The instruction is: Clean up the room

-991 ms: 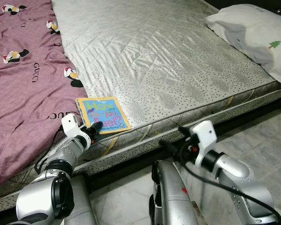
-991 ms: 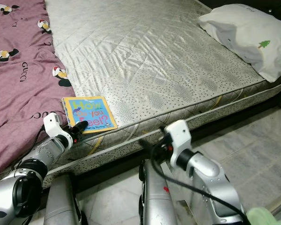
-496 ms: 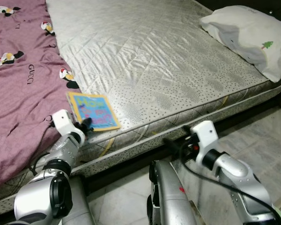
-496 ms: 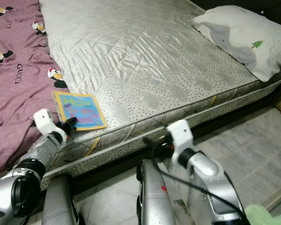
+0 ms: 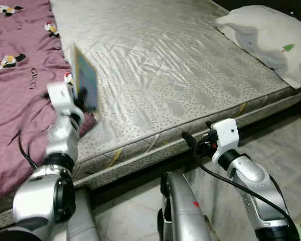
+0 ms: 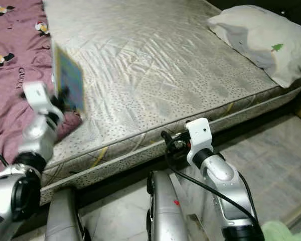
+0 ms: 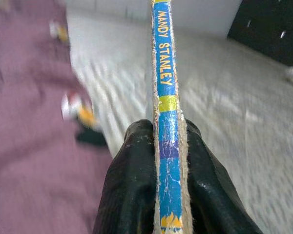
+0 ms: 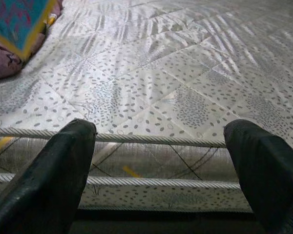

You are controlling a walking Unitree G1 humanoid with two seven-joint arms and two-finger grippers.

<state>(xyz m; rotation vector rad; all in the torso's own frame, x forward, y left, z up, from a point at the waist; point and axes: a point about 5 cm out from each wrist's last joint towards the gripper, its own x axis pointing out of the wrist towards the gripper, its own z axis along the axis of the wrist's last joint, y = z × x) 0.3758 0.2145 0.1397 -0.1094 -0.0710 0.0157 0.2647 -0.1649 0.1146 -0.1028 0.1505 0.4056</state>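
A thin blue and yellow picture book (image 5: 85, 80) is held upright, lifted above the mattress (image 5: 180, 65) near the edge of the purple blanket (image 5: 20, 100). My left gripper (image 5: 79, 98) is shut on its lower edge. In the left wrist view the book's spine (image 7: 167, 87), printed "MANDY STANLEY", stands between the two black fingers (image 7: 132, 185). My right gripper (image 5: 190, 139) is open, low by the mattress's front edge with nothing between its fingers (image 8: 58, 175). A corner of the book (image 8: 19, 22) appears in the right wrist view.
A white pillow (image 5: 266, 40) with a small green tree print lies at the far right of the mattress. The purple blanket covers the bed's left side. Pale tiled floor (image 5: 286, 145) runs along the bed's front at the right.
My left gripper has lifted the book off the mattress and tipped it from flat to upright. My right arm has risen a little towards the mattress edge.
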